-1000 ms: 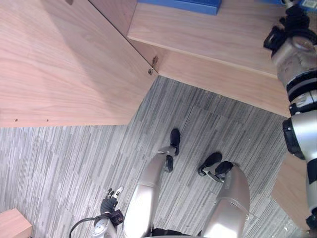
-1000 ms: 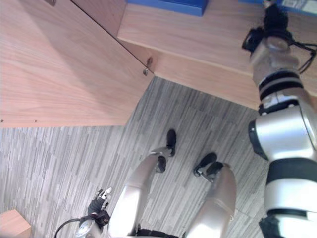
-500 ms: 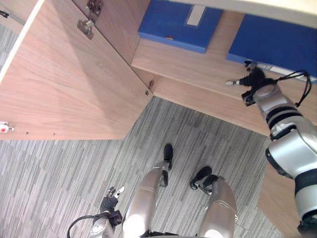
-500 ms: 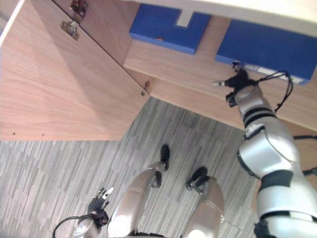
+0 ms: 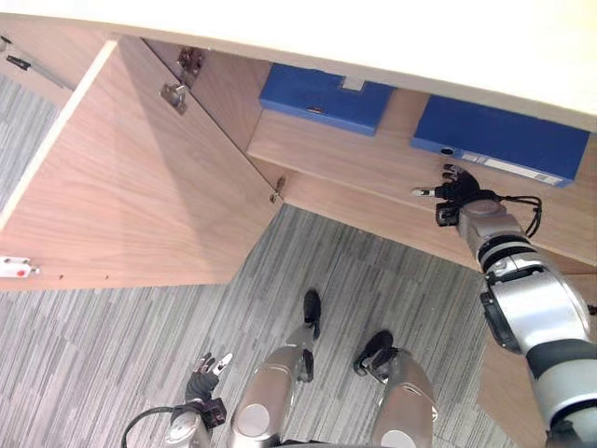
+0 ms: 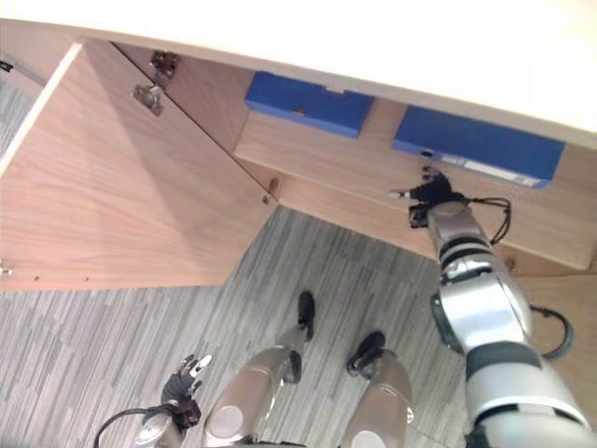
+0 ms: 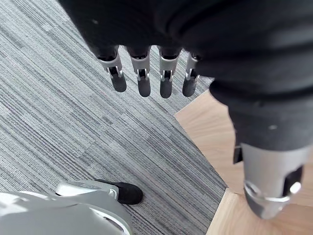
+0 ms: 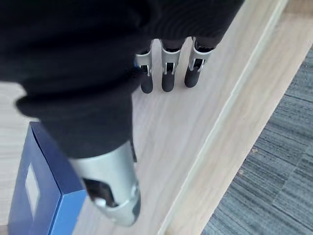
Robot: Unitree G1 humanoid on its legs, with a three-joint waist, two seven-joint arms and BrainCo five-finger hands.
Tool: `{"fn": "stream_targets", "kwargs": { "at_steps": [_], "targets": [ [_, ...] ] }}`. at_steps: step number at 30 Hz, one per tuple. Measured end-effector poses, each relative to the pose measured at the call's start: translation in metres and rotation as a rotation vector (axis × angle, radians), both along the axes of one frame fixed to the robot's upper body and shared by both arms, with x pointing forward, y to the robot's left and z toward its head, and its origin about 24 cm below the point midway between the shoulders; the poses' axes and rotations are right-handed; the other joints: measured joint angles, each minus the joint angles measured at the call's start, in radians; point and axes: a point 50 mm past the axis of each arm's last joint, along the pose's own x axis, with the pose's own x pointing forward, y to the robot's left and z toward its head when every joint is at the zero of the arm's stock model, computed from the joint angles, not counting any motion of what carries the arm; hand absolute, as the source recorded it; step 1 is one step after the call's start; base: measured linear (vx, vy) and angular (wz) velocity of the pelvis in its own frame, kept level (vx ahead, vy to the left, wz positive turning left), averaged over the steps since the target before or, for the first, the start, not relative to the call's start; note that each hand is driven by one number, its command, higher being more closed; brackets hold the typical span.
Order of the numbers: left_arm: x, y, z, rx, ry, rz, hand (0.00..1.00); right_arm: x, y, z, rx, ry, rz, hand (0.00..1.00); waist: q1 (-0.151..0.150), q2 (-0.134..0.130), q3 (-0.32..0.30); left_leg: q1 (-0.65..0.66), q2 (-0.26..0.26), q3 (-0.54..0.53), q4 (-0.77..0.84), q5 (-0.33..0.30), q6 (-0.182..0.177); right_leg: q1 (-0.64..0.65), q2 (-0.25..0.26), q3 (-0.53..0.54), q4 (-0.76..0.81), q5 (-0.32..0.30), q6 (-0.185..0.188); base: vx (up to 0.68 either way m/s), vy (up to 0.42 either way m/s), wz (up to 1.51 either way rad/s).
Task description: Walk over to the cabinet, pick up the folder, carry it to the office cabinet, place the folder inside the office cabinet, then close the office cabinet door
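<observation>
Right arm [image 5: 527,303]: you have it extended from 5 o'clock up toward 2 o'clock in the head views, wrist in line with the forearm. Right hand [image 5: 456,189] at 2 o'clock: fingers [image 8: 167,77] straight, side by side; thumb [image 8: 111,193] held apart; nothing gripped. Left hand [image 5: 202,380] hangs low at 7 o'clock, its fingers [image 7: 143,82] straight and relaxed, palm empty.

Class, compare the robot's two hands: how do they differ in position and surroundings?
The left hand hangs low over the carpet; the right hand is raised over the cabinet shelf. A blue folder lies beside the right hand, none by the left hand. Both are open and empty.
</observation>
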Motion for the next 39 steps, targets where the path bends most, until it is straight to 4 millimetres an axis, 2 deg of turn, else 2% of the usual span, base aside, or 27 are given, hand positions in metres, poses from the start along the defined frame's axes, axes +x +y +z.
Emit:
{"fn": "stream_targets", "kwargs": {
  "at_steps": [4,6,7,8,9,10,11,12,13,14,15,16,18,19,22,23,24,25,26,27,28,30,31,33,35,37,39],
  "targets": [
    [-0.002,0.001,-0.001,-0.012,0.002,0.034,0.0,0.001,0.013,-0.009,0.019,-0.006,0.031,0.0,-0.003,-0.002,0.0,0.016,0.007,0.023,-0.013,-0.001,0.002,0.007,0.017,0.018,-0.03,0.02,0.006,0.02,-0.032,-0.19],
    [-0.007,0.003,-0.006,-0.026,0.024,0.086,0.0,-0.001,0.039,-0.036,0.004,0.037,0.097,0.0,-0.009,-0.004,0.0,0.043,0.031,0.041,0.002,-0.016,0.015,0.049,0.054,0.028,-0.084,0.045,0.01,0.04,-0.029,-0.54],
    [-0.011,0.004,-0.01,-0.035,0.046,0.134,0.0,-0.009,0.069,-0.069,0.009,0.099,0.159,0.0,-0.006,-0.014,-0.001,0.05,0.071,0.064,0.073,-0.067,0.018,0.092,0.107,0.05,-0.147,0.074,0.007,0.03,-0.034,-0.67],
    [-0.012,0.004,-0.011,-0.037,0.052,0.142,0.0,-0.011,0.077,-0.077,0.021,0.117,0.174,0.0,-0.001,-0.017,-0.002,0.049,0.081,0.068,0.097,-0.082,0.016,0.102,0.119,0.058,-0.161,0.08,0.006,0.05,-0.059,-1.01],
    [-0.016,-0.001,-0.015,-0.045,0.076,0.163,0.0,-0.031,0.109,-0.119,0.109,0.213,0.212,0.0,0.016,-0.026,-0.006,0.037,0.125,0.059,0.228,-0.16,0.007,0.147,0.169,0.091,-0.208,0.098,0.004,0.03,-0.057,-0.92],
    [-0.017,-0.001,-0.015,-0.044,0.081,0.186,0.0,-0.049,0.124,-0.146,0.179,0.274,0.202,0.0,0.024,-0.032,-0.009,0.031,0.142,0.012,0.301,-0.206,0.001,0.164,0.188,0.109,-0.221,0.104,0.0,0.04,-0.065,-0.98],
    [-0.017,-0.002,-0.016,-0.044,0.086,0.201,0.0,-0.063,0.133,-0.164,0.227,0.322,0.195,0.0,0.027,-0.031,-0.01,0.028,0.149,-0.033,0.344,-0.236,-0.005,0.175,0.203,0.122,-0.23,0.108,-0.001,0.03,-0.014,-0.89],
    [-0.018,-0.003,-0.018,-0.048,0.099,0.236,0.0,-0.093,0.148,-0.197,0.359,0.408,0.141,0.0,0.026,-0.032,-0.022,0.026,0.155,-0.113,0.4,-0.287,-0.025,0.179,0.229,0.151,-0.237,0.116,0.001,0.05,0.06,-0.94],
    [-0.017,-0.003,-0.02,-0.055,0.117,0.281,0.0,-0.129,0.152,-0.229,0.529,0.491,0.007,0.0,0.016,-0.033,-0.043,0.038,0.158,-0.142,0.402,-0.328,-0.033,0.178,0.252,0.18,-0.255,0.13,0.008,0.04,0.1,-0.83],
    [-0.013,-0.004,-0.021,-0.054,0.122,0.291,0.0,-0.147,0.148,-0.243,0.598,0.527,-0.076,0.0,0.009,-0.039,-0.053,0.04,0.159,-0.133,0.398,-0.328,-0.032,0.179,0.256,0.192,-0.271,0.142,0.013,0.04,0.144,-0.69],
    [-0.009,-0.007,-0.021,-0.053,0.13,0.293,0.0,-0.184,0.138,-0.267,0.684,0.597,-0.231,0.0,-0.004,-0.055,-0.08,0.049,0.162,-0.105,0.381,-0.327,-0.032,0.186,0.263,0.214,-0.316,0.172,0.024,0.06,0.166,-0.76],
    [-0.005,-0.008,-0.021,-0.045,0.13,0.292,0.0,-0.204,0.13,-0.277,0.756,0.575,-0.327,0.0,-0.017,-0.071,-0.096,0.079,0.172,-0.065,0.371,-0.332,-0.026,0.208,0.278,0.252,-0.365,0.21,0.033,0.07,0.169,-0.97],
    [-0.006,-0.004,-0.022,-0.006,0.157,0.274,0.0,-0.219,0.12,-0.282,0.819,0.541,-0.456,0.0,-0.048,-0.094,-0.129,0.158,0.183,0.014,0.362,-0.356,-0.017,0.258,0.292,0.328,-0.417,0.248,0.049,0.02,0.172,-1.27],
    [-0.008,-0.007,-0.024,-0.003,0.173,0.259,0.0,-0.236,0.106,-0.288,0.834,0.529,-0.571,0.0,-0.06,-0.102,-0.168,0.213,0.182,0.072,0.339,-0.371,-0.002,0.282,0.293,0.376,-0.44,0.263,0.063,-0.03,0.176,-1.26],
    [-0.013,-0.018,-0.031,-0.03,0.219,0.236,0.0,-0.273,0.079,-0.297,0.893,0.469,-0.806,0.0,-0.093,-0.101,-0.247,0.328,0.187,0.214,0.296,-0.396,0.017,0.322,0.288,0.419,-0.488,0.298,0.067,-0.06,0.212,-1.24],
    [-0.015,-0.019,-0.032,-0.033,0.228,0.236,0.0,-0.278,0.075,-0.298,0.897,0.457,-0.836,0.0,-0.094,-0.101,-0.258,0.351,0.194,0.254,0.284,-0.395,0.022,0.322,0.276,0.382,-0.483,0.288,0.044,-0.06,0.134,-1.65],
    [-0.016,-0.02,-0.033,-0.038,0.238,0.235,0.0,-0.287,0.071,-0.299,0.896,0.458,-0.87,0.0,-0.098,-0.097,-0.271,0.391,0.211,0.332,0.264,-0.395,0.023,0.332,0.235,0.253,-0.464,0.282,0.035,-0.04,0.078,-1.46],
    [-0.017,-0.02,-0.033,-0.039,0.242,0.235,0.0,-0.291,0.069,-0.3,0.897,0.46,-0.885,0.0,-0.101,-0.093,-0.274,0.408,0.226,0.364,0.259,-0.396,0.022,0.333,0.218,0.185,-0.454,0.28,0.037,-0.05,0.065,-1.91],
    [-0.017,-0.02,-0.033,-0.041,0.246,0.236,0.0,-0.296,0.065,-0.3,0.899,0.451,-0.912,0.0,-0.111,-0.089,-0.276,0.437,0.264,0.442,0.251,-0.397,0.015,0.337,0.173,0.024,-0.402,0.28,0.037,-0.01,-0.024,-1.44],
    [-0.018,-0.021,-0.034,-0.043,0.252,0.234,0.0,-0.297,0.065,-0.301,0.901,0.449,-0.922,0.0,-0.117,-0.089,-0.278,0.445,0.279,0.468,0.25,-0.396,0.009,0.341,0.153,-0.03,-0.379,0.28,0.036,0.03,-0.12,-1.83],
    [-0.019,-0.021,-0.035,-0.049,0.264,0.229,0.0,-0.301,0.062,-0.301,0.901,0.45,-0.942,0.0,-0.122,-0.091,-0.279,0.475,0.31,0.538,0.248,-0.391,-0.004,0.356,0.103,-0.129,-0.323,0.28,0.033,0.06,-0.196,-1.43],
    [-0.018,-0.022,-0.035,-0.05,0.264,0.228,0.0,-0.307,0.06,-0.302,0.887,0.462,-0.953,0.0,-0.122,-0.098,-0.285,0.494,0.329,0.6,0.255,-0.388,-0.017,0.374,0.044,-0.197,-0.293,0.285,0.025,0.08,-0.238,-1.29],
    [-0.018,-0.021,-0.034,-0.052,0.263,0.23,0.0,-0.315,0.057,-0.304,0.876,0.483,-0.971,0.0,-0.121,-0.116,-0.295,0.502,0.337,0.632,0.287,-0.398,-0.038,0.391,0.019,-0.224,-0.306,0.301,0.02,0.09,-0.206,-1.05],
    [-0.022,-0.022,-0.037,-0.067,0.286,0.231,0.0,-0.319,0.05,-0.304,0.859,0.493,-0.981,0.0,-0.119,-0.087,-0.3,0.523,0.359,0.632,0.277,-0.396,-0.034,0.393,0.069,-0.25,-0.332,0.294,0.009,0.08,-0.253,-1.16],
    [-0.029,-0.022,-0.039,-0.072,0.304,0.236,0.0,-0.325,0.039,-0.303,0.825,0.494,-0.995,0.0,-0.12,-0.063,-0.316,0.566,0.356,0.639,0.215,-0.388,-0.038,0.394,0.115,-0.249,-0.361,0.293,0.009,0.05,-0.165,-0.99],
    [-0.024,-0.024,-0.038,-0.071,0.291,0.212,0.0,-0.329,0.034,-0.302,0.782,0.513,-0.983,0.0,-0.127,-0.058,-0.325,0.606,0.333,0.68,0.148,-0.352,-0.078,0.393,0.146,-0.245,-0.415,0.29,0.014,0.04,-0.058,-0.64],
    [-0.023,-0.026,-0.038,-0.074,0.293,0.194,0.0,-0.328,0.035,-0.302,0.777,0.522,-0.974,0.0,-0.131,-0.058,-0.325,0.612,0.316,0.684,0.12,-0.335,-0.089,0.39,0.163,-0.236,-0.449,0.299,0.02,0.0,-0.04,-0.4]
  ]
}}
